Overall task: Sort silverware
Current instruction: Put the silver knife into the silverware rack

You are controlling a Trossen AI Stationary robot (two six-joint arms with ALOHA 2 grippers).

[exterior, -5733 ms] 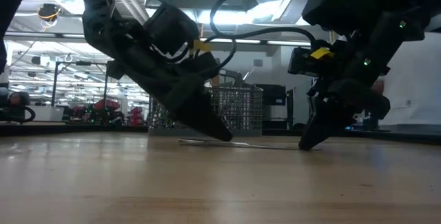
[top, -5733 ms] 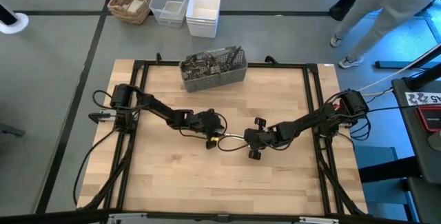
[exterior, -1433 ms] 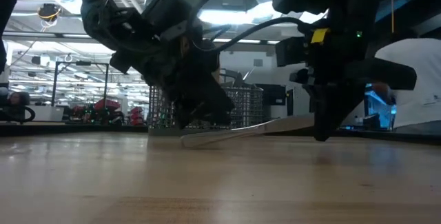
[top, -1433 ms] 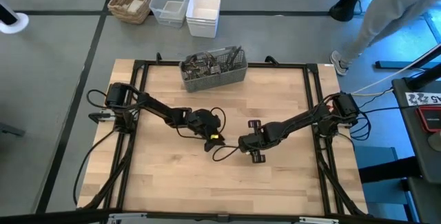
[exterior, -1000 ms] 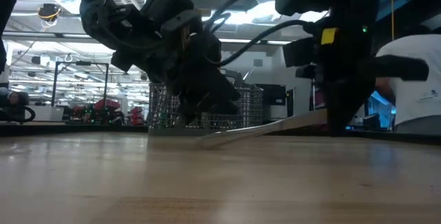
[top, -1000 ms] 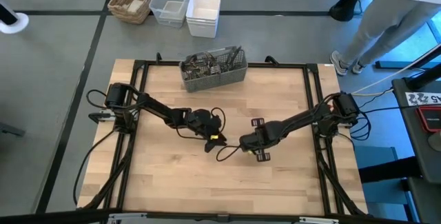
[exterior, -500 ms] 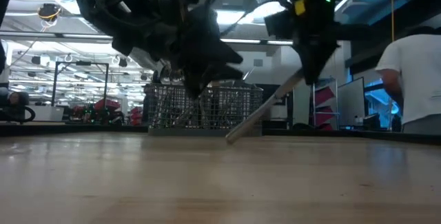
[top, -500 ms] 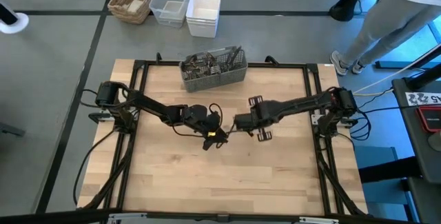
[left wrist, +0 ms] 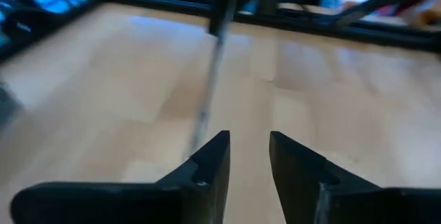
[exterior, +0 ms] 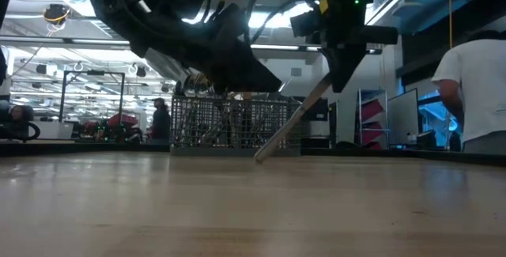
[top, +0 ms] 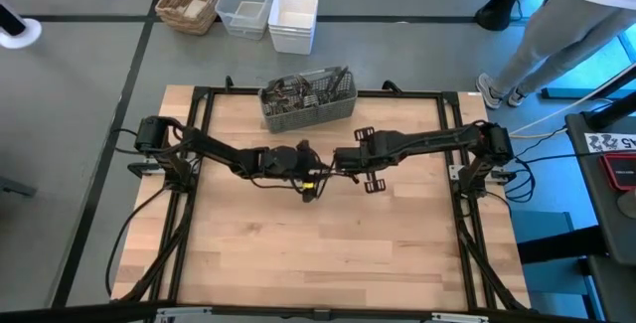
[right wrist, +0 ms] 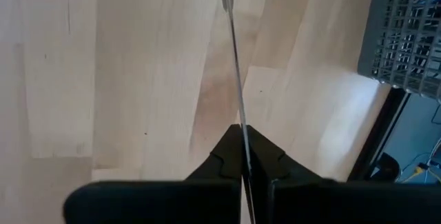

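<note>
My right gripper (top: pixel 338 162) is shut on one thin piece of silverware (exterior: pixel 288 122) above the middle of the wooden table; the right wrist view shows the piece edge-on (right wrist: pixel 234 58). My left gripper (top: pixel 310 189) hovers just to its left, open (left wrist: pixel 247 151), with nothing between its fingers. The piece passes beside its fingers (left wrist: pixel 207 79). The grey mesh caddy (top: pixel 308 94), full of more silverware, stands on its base at the far edge (exterior: pixel 237 126). My right gripper pinches the piece's upper end (right wrist: pixel 240 122) between its two fingers, coming from above and pointing steeply down. The piece slants down below the fingers toward the table's left. Its lower end (exterior: pixel 258 159) is at the tabletop; whether it touches, I cannot tell.
A black frame (top: pixel 199 99) runs round the table. Beyond the far edge, on the floor, stand a wicker basket (top: pixel 189 0), a clear bin (top: pixel 245 3) and a white bin (top: pixel 293 17). A person (exterior: pixel 474 91) stands off the table's right side.
My right gripper has risen and gone toward the far edge with the piece, which has tipped from nearly flat to a steep slant, its lower end staying low. My left gripper has risen well up and rolled.
</note>
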